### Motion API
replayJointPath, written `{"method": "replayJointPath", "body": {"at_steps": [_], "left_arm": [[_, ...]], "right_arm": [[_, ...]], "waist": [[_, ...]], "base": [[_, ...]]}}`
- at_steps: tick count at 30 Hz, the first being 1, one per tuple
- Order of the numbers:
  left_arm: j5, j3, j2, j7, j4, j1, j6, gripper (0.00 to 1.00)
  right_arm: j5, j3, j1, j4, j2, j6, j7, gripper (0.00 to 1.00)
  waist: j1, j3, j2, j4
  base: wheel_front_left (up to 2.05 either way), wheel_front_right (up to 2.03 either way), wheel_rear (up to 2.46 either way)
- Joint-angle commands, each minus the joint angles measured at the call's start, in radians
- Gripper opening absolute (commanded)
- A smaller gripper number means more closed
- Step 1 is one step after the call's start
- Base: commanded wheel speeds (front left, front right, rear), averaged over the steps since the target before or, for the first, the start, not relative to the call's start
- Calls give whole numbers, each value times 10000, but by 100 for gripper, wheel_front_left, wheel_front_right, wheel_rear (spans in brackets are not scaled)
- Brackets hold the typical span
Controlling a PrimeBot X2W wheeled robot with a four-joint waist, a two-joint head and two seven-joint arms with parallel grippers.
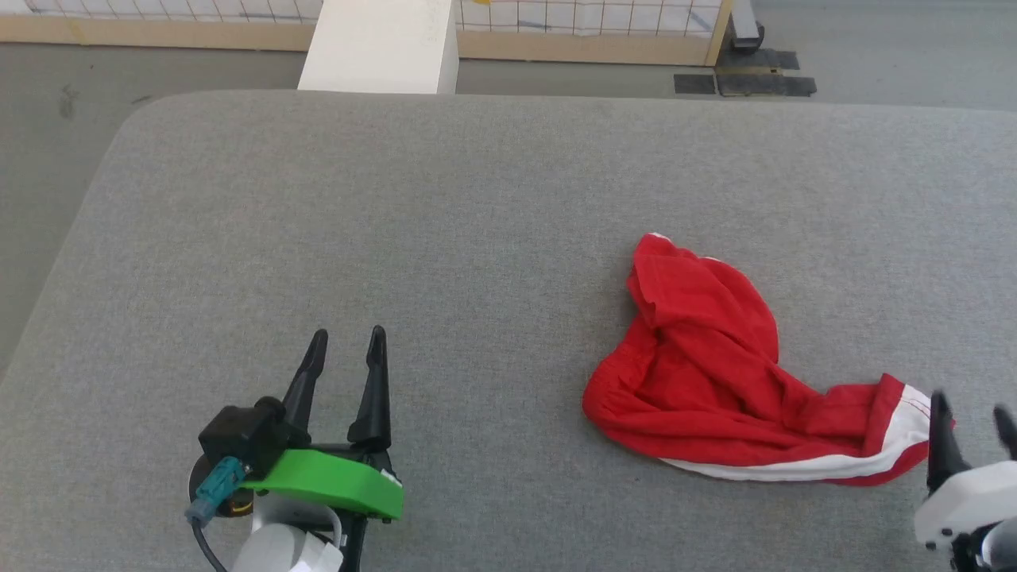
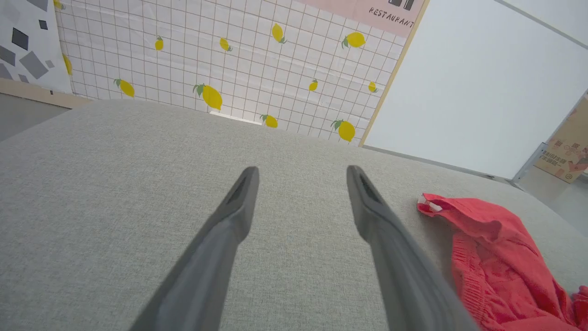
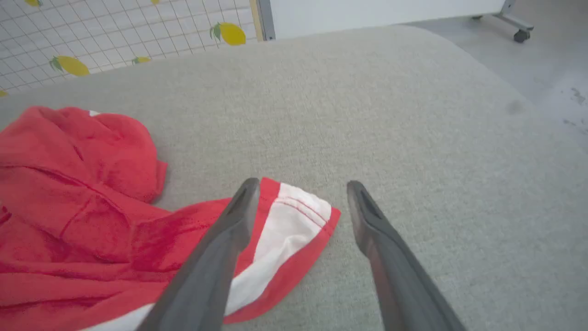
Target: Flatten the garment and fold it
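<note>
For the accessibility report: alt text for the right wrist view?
A crumpled red garment with a white stripe lies on a grey table; the open right gripper is poised at its striped corner, holding nothing. Lemon-print wall behind.

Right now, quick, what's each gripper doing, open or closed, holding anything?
Left gripper: open, holding nothing.
Right gripper: open, holding nothing, at the striped corner of the red shorts.
</note>
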State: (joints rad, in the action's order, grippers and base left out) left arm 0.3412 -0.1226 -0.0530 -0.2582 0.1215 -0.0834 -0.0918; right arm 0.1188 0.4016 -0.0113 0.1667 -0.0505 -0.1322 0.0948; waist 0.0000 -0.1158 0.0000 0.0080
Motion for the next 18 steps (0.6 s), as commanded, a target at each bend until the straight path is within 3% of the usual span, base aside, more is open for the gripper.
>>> {"method": "replayJointPath", "body": {"at_steps": [1,4,8,13,18], "left_arm": [[-82,-19,27,-36,20,73,-49,100],[-93,-151,27,-36,35,37,-84,100],[-119,-865,27,-36,248,-314,-195,100],[141,-2870,28,108,1426,-1321,-345,100],[701,-4467,28,1295,2919,-2745,-379,100]], "right_arm": [[-160,-173,-159,-246,2,15,-613,100],[-141,-645,-11,-964,2,15,-2060,100],[-78,-1166,253,-1346,2,15,-2957,100],[73,-1618,371,-1253,2,15,-3098,100],[188,-2079,309,-1176,3,15,-3108,100]], "waist": [[0,80,0,-41],[0,154,0,-103],[0,131,0,-192],[0,74,0,-320],[0,-69,0,-556]], "base": [[0,0,0],[0,0,0],[0,0,0],[0,0,0],[0,0,0]]}}
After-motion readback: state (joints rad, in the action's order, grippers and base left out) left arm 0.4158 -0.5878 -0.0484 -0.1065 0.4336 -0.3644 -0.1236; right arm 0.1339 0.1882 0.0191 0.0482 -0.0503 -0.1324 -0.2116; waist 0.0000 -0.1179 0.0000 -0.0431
